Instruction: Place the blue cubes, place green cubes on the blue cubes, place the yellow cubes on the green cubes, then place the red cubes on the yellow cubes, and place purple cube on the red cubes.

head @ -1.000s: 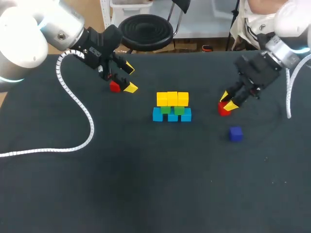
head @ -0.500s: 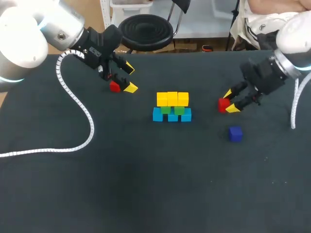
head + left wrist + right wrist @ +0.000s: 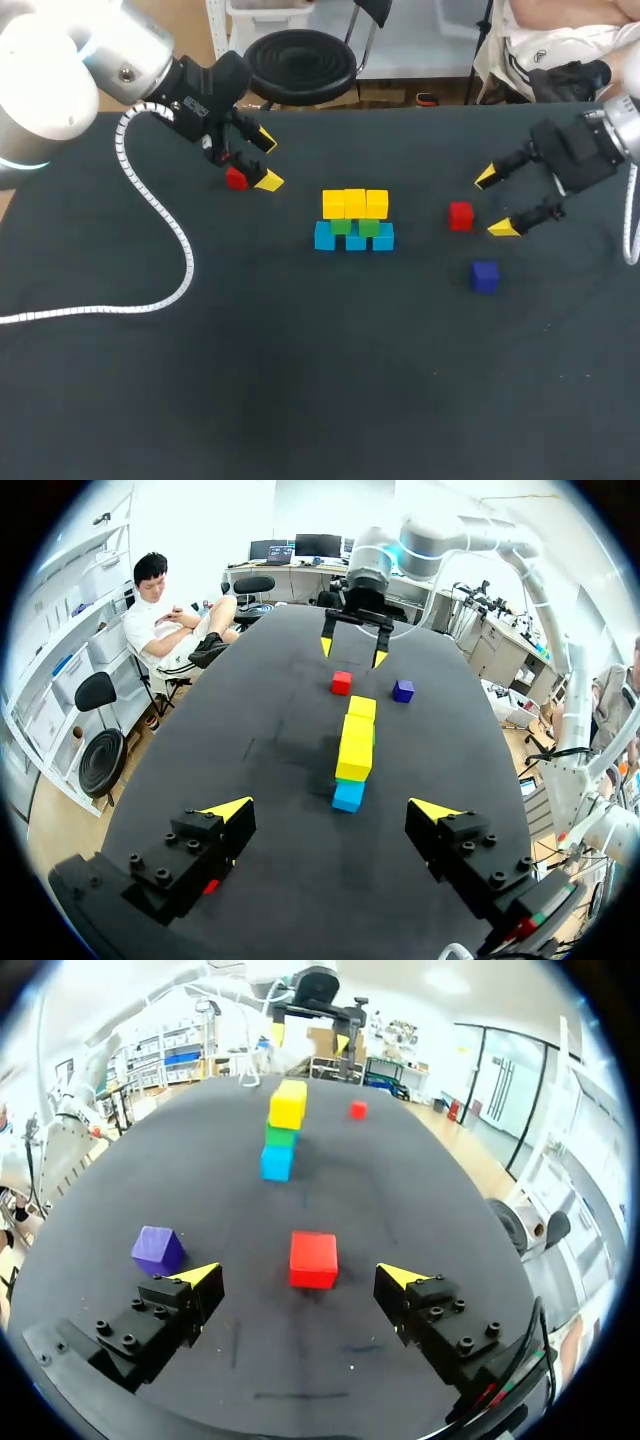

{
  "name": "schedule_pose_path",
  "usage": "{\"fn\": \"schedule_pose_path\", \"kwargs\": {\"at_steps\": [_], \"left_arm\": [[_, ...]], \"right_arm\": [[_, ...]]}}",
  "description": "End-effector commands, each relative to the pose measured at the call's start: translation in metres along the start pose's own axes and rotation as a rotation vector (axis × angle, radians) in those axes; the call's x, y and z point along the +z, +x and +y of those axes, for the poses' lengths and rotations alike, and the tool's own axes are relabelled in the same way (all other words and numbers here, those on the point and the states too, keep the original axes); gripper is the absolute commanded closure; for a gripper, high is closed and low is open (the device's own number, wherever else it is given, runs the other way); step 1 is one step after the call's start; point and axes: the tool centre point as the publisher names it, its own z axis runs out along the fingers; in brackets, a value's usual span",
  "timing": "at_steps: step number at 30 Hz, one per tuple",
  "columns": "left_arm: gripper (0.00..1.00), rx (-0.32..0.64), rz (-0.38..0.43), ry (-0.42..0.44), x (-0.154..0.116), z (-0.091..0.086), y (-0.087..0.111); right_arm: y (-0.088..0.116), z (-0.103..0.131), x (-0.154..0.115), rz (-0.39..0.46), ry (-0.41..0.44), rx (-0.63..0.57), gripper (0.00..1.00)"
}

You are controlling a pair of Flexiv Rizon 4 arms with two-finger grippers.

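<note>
Black table [image 3: 300, 380] | right claw [image 3: 494, 203] wide | red cube [image 3: 460, 215] just ahead of its tips, untouched

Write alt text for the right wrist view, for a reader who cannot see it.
A red cube lies on the black table just ahead of the open jaws, untouched. A purple cube sits beside one jaw; farther ahead stands a stack of blue, green and yellow cubes, with a second red cube near the left gripper.
</note>
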Motion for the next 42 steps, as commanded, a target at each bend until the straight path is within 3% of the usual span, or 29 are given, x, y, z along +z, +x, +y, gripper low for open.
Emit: {"fn": "schedule_pose_path", "kwargs": {"at_steps": [1, 20, 21, 24, 26, 30, 32, 33, 35, 42], "left_arm": [[0.00, 0.000, -0.001, -0.001, 0.000, 0.000, 0.000], [0.00, 0.000, -0.001, -0.001, 0.000, 0.000, 0.000], [0.00, 0.000, -0.001, -0.001, 0.000, 0.000, 0.000], [0.00, 0.000, -0.001, -0.001, 0.000, 0.000, 0.000], [0.00, 0.000, -0.001, -0.001, 0.000, 0.000, 0.000], [0.00, 0.000, -0.001, -0.001, 0.000, 0.000, 0.000], [0.00, 0.000, -0.001, -0.001, 0.000, 0.000, 0.000], [0.00, 0.000, -0.001, -0.001, 0.000, 0.000, 0.000], [0.00, 0.000, -0.001, -0.001, 0.000, 0.000, 0.000], [0.00, 0.000, -0.001, -0.001, 0.000, 0.000, 0.000]], "right_arm": [[-0.005, -0.009, 0.006, -0.012, -0.031, -0.015, 0.00], [-0.004, -0.016, 0.027, -0.045, -0.104, 0.007, 0.00], [-0.005, -0.016, 0.028, -0.046, -0.105, 0.009, 0.03], [-0.004, -0.015, 0.031, -0.046, -0.114, 0.021, 0.23], [-0.004, -0.014, 0.033, -0.047, -0.120, 0.030, 0.48], [-0.002, -0.011, 0.037, -0.045, -0.132, 0.051, 0.53], [-0.001, -0.010, 0.038, -0.046, -0.132, 0.058, 0.60], [-0.001, -0.010, 0.038, -0.041, -0.128, 0.053, 0.68], [-0.005, -0.008, 0.035, -0.041, -0.120, 0.043, 1.00], [-0.025, -0.004, 0.014, -0.007, -0.094, 0.001, 1.00]]}}
